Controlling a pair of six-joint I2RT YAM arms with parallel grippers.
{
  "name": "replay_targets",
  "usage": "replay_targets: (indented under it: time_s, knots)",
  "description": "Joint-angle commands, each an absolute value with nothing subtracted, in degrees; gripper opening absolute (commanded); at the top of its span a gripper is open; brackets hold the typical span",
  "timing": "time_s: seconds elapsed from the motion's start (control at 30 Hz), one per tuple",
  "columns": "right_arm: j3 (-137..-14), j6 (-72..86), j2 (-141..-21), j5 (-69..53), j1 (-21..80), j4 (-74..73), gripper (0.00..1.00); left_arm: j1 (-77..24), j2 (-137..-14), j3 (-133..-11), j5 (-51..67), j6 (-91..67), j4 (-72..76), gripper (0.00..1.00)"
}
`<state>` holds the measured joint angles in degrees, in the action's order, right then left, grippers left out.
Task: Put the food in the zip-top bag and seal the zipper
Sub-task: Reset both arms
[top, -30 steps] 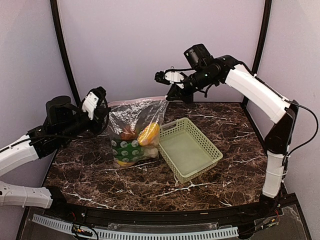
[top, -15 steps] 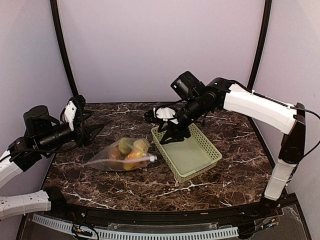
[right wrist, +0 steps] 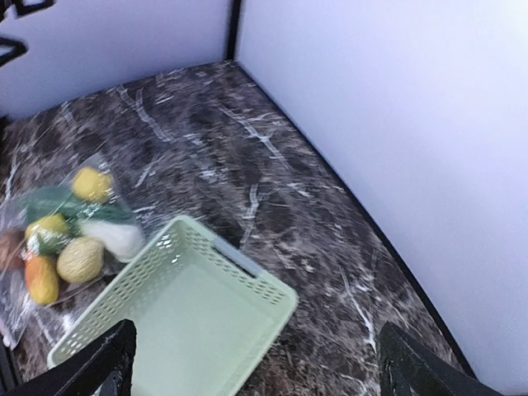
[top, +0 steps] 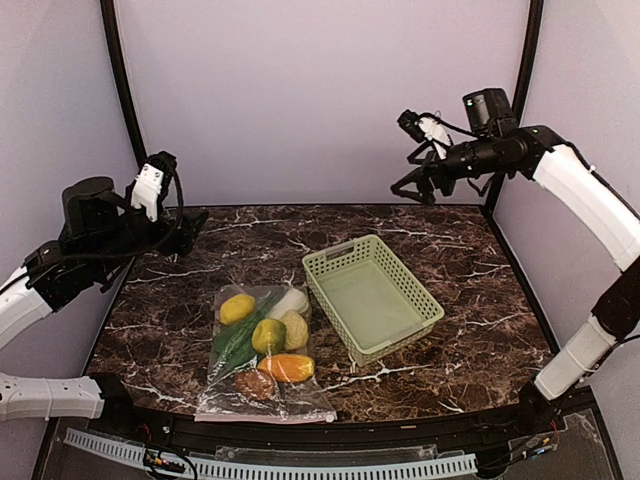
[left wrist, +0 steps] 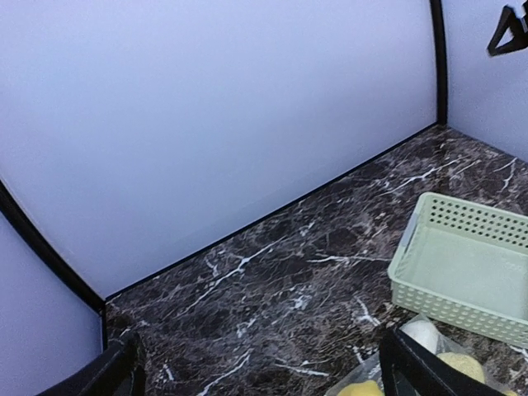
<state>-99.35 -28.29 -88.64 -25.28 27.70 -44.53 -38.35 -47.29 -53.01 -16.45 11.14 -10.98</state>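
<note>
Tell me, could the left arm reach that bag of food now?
Probably yes: the left gripper hangs open above the table, nothing lies between it and the zip-top bag, and the basket sits to its right.

You have open room above the filled bag (top: pixel 262 350) and bare table (top: pixel 160 310) on its left. The green basket (top: pixel 372 297) stands just beside its upper right corner, walling off that side.

A pale green basket (top: pixel 375 300) sits on dark marble table (top: pixel 470 260).
</note>
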Motion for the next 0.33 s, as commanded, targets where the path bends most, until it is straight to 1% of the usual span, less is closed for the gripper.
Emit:
replay_targets:
  time_s: [0.0, 0.13, 0.2, 0.3]
  knots:
    - [-92.2, -14.3, -82.8, -26.9, 15.6, -32.7, 0.99, -37.8, -54.4, -58.6, -31.7, 10.5, -11.2, 0.99]
    - [-79.8, -7.1, -75.3, -15.5, 9.5, -20.1, 0.99, -36.5, -59.9, -63.9, -35.3, 8.8, -14.5, 0.99]
    - [-75.8, -8.5, -73.8, -15.2, 7.7, -17.2, 0.99, -35.8, -61.4, -65.0, -35.6, 7.8, -15.2, 0.99]
    - [-71.4, -8.1, -73.3, -15.8, 6.6, -15.4, 0.99, -35.5, -60.9, -62.0, -34.0, 6.9, -11.5, 0.99]
